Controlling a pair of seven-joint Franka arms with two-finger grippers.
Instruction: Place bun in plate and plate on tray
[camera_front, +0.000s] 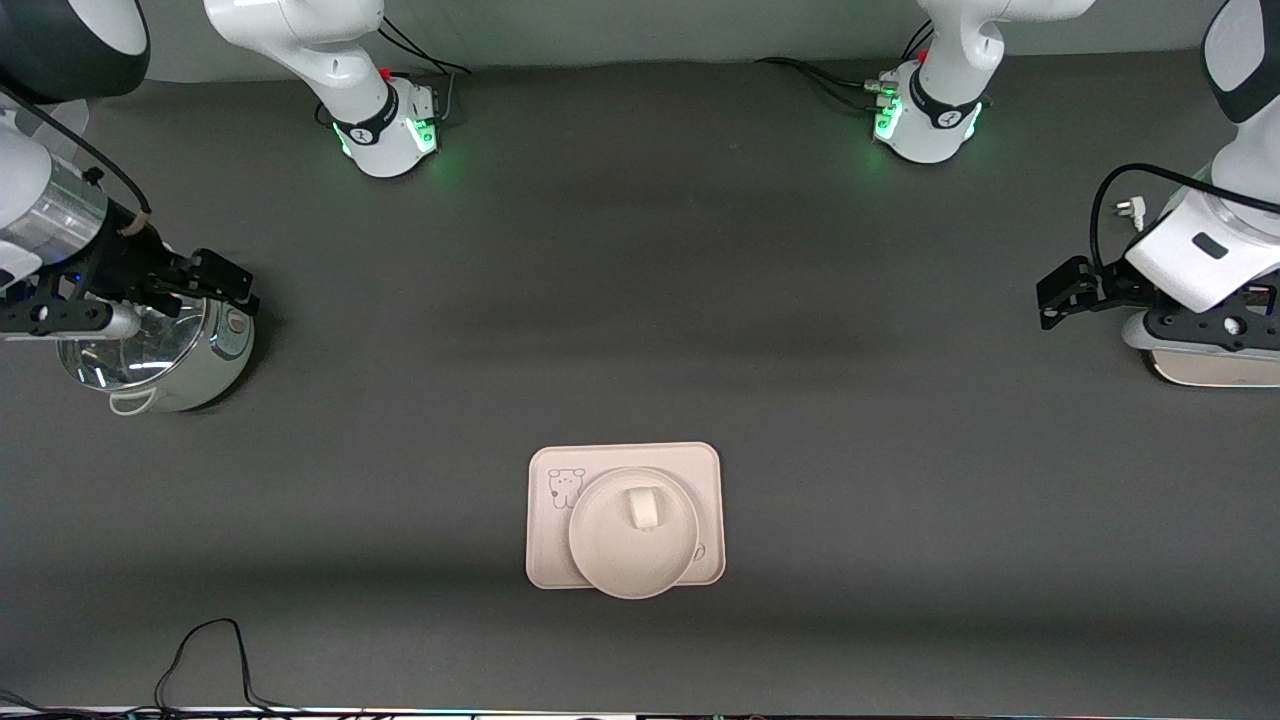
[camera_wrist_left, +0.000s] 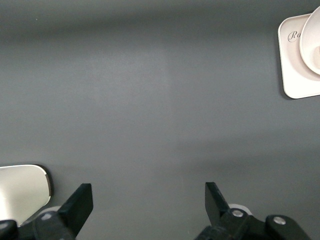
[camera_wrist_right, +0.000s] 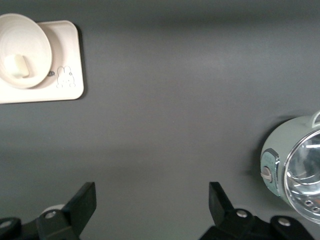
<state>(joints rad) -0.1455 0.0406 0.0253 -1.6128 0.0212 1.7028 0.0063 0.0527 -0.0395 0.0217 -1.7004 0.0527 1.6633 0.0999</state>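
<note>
Dark grey matte tabletop (camera_front: 640, 300), cables along its edges. Tray (camera_front: 700, 470) sits at 6 o'clock of the table in the front view, near the camera edge, roughly midway between the 2 arms' ends. Plate (camera_front: 610, 560) rests on the tray, its rim overhanging the tray's near edge slightly. Bun (camera_front: 643, 508) lies in the plate, a bit off-centre toward 12 o'clock, long axis running 12 to 6.

Bun: small, smooth, cream-white oblong. Plate: plain cream-beige, raised rim. Tray: pale pink, rabbit drawing at one corner.

Left gripper (camera_front: 1046, 299) at 3 o'clock, jaws spread wide, empty. Right gripper (camera_front: 240, 285) at 9 o'clock, over a pale green pot (camera_front: 165, 365) with a glass lid, jaws wide, empty. Both well apart from the tray, neither clearly nearer.

Judgement: both placements look done; no move seems called for.
</note>
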